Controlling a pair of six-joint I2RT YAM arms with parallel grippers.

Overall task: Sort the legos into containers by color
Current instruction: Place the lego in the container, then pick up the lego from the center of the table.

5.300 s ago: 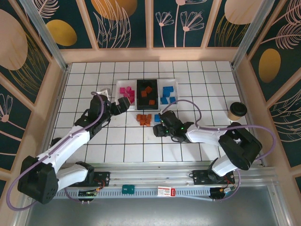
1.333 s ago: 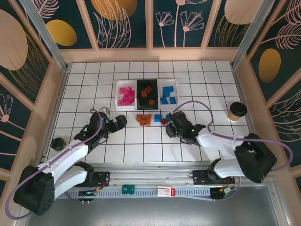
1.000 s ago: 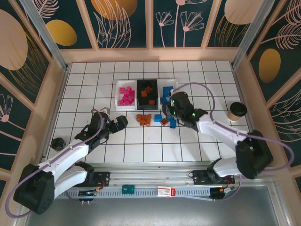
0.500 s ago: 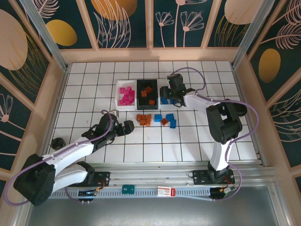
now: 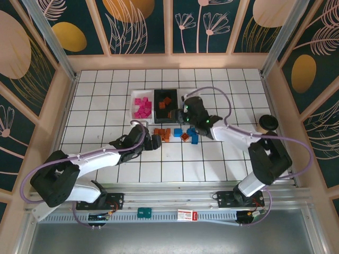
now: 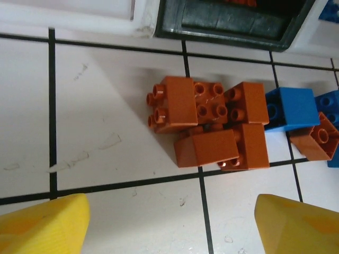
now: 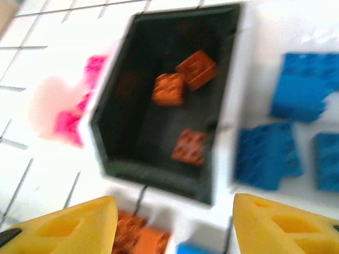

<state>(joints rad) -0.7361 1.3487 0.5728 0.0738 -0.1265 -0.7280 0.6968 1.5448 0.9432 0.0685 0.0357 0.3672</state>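
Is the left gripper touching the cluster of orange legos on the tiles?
Apart. The left wrist view shows a strip of bare tile between the open jaws of the left gripper and the orange lego cluster.

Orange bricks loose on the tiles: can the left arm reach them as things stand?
Probably yes: the left gripper hovers open just short of the orange bricks, with only bare tile between them.

I count three orange legos [image 7: 168, 88] in the one black container [image 7: 153, 177], with two white containers [image 5: 132, 108] flanking it.
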